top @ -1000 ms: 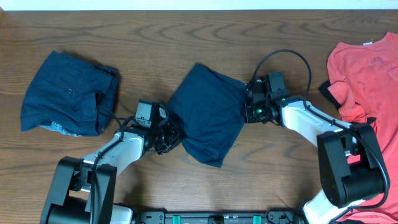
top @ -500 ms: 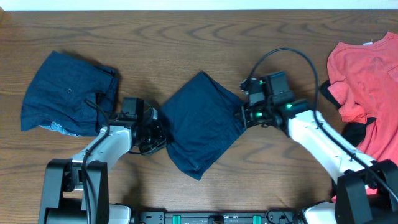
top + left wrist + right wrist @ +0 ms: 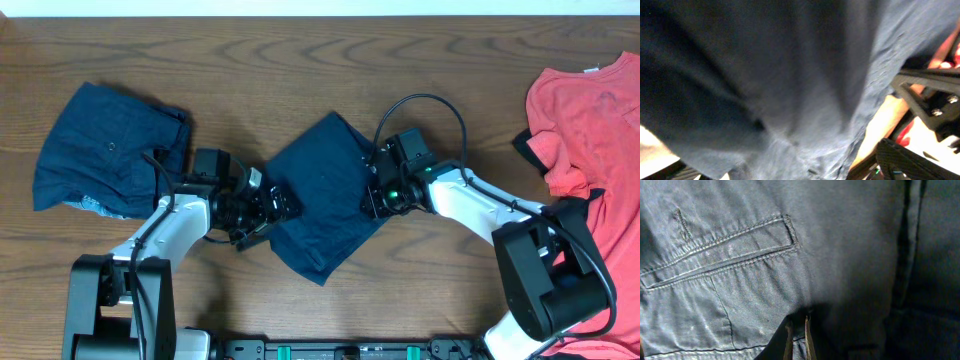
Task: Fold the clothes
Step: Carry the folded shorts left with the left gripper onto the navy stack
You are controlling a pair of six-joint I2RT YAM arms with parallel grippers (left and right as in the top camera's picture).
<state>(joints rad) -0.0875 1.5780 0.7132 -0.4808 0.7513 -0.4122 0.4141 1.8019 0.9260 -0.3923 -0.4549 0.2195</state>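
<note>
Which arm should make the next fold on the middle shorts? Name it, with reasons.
Right: the right hand pinches the middle navy shorts; the left hand is open, holding nothing.

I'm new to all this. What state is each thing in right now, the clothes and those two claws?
middle shorts: folded, lying cornerwise between the grippers.
left shorts: folded, a bit rumpled, nothing touching them.
T-shirt: unfolded, spread out at the right edge.
left gripper: open, at the middle shorts' left edge.
right gripper: shut, pinching the middle shorts' cloth.
</note>
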